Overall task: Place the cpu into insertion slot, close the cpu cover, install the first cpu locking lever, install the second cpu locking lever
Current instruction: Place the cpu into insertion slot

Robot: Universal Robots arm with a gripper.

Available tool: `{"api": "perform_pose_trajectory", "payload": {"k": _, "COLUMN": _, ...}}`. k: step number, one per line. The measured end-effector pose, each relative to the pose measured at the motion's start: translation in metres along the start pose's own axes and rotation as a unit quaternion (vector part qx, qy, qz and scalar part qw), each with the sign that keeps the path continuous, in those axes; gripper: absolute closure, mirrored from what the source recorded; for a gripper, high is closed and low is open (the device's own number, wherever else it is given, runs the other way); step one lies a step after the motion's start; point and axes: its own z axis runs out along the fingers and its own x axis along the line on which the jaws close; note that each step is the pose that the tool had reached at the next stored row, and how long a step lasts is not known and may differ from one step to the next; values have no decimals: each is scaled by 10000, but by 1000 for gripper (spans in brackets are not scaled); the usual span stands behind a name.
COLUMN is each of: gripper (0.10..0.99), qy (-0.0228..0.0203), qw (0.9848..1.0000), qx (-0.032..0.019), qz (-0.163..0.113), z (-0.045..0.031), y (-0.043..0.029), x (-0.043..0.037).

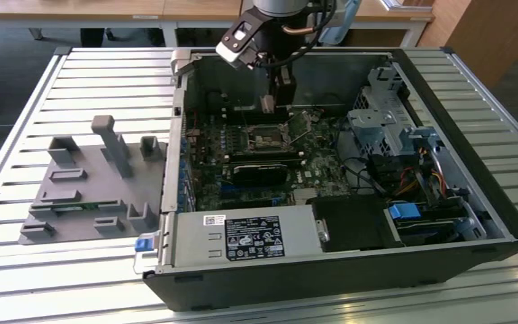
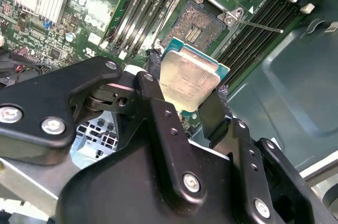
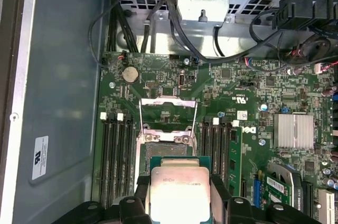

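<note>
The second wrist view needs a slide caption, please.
Pincer holding the chip close to the open socket on the motherboard.

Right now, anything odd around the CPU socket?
Nothing stands out. The gripper holds the silvery-beige square cpu by its edges, not yet in the small square insertion slot. The thin silvery cpu cover frame is swung open, clear of the slot. No visible damage.

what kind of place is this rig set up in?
Likely a robotics lab or test workshop: an open desktop computer case sits on a slatted metal table, a grey moulded parts fixture lies beside it, and wooden desks stand behind. The tool grips the cpu over the motherboard.
</note>
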Motion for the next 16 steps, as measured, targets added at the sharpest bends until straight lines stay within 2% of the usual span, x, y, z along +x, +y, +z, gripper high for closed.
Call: {"api": "perform_pose_trajectory", "payload": {"k": 16, "gripper": 549, "qy": -1, "qw": 10000, "qx": 0, "qz": 2, "z": 88, "y": -16, "x": 3}}
